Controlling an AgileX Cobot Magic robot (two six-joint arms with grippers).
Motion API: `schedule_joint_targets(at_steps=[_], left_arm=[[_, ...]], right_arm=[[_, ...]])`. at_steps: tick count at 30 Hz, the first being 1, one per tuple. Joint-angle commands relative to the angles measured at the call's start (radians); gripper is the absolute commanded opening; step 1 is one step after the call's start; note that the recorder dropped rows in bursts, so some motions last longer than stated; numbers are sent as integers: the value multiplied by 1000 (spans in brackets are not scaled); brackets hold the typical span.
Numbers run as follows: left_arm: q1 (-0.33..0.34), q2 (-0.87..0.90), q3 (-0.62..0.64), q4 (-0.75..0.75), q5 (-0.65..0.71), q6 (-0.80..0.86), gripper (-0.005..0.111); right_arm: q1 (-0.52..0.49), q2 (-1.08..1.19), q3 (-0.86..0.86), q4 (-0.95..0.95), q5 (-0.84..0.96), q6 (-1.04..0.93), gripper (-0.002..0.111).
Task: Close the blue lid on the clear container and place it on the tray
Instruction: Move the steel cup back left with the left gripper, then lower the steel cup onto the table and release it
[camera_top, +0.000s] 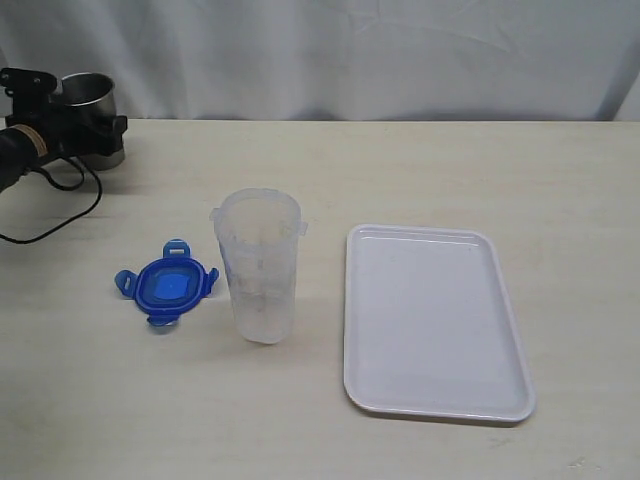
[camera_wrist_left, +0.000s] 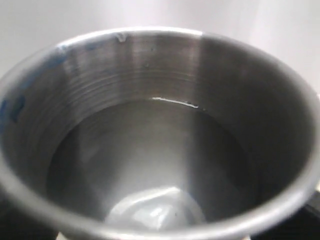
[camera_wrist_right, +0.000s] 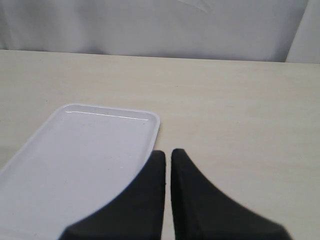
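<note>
The clear container (camera_top: 258, 265) stands upright and uncovered near the middle of the table. Just to its left the blue lid (camera_top: 166, 287) lies flat on the table, its tabs splayed out. The white tray (camera_top: 430, 320) lies to the container's right with nothing on it. Both are far from my left gripper (camera_top: 75, 115), which is at the table's back left corner with its jaws against the sides of a steel cup (camera_top: 88, 100). That cup's inside (camera_wrist_left: 150, 140) fills the left wrist view. My right gripper (camera_wrist_right: 168, 152) is shut and holds nothing, hovering beside the tray's (camera_wrist_right: 90, 150) edge.
A black cable (camera_top: 60, 215) loops from the left arm onto the table behind the lid. A white curtain (camera_top: 350, 50) hangs behind the table's back edge. Bare tabletop (camera_wrist_right: 240, 110) stretches beyond the tray.
</note>
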Motion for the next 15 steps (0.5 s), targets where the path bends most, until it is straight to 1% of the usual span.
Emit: schedule_joint_targets(at_steps=[1,4,9,12,15], left_arm=[[-4,-10,-7,49,-36,-45,83],[-4,-10,-7,68,-34,-45,83],[0,-10,-7,36,-18,-67,83],[6,-12,-7,56,-18,-67,83],[6,-12,-7,36,-20,-67,83]], right_arm=[[-3,-4,2,1,0,2,4],[-3,-4,2,1,0,2,4],[-3,-4,2,1,0,2,4],[-3,-4,2,1,0,2,4],[-3,-4,2,1,0,2,4]])
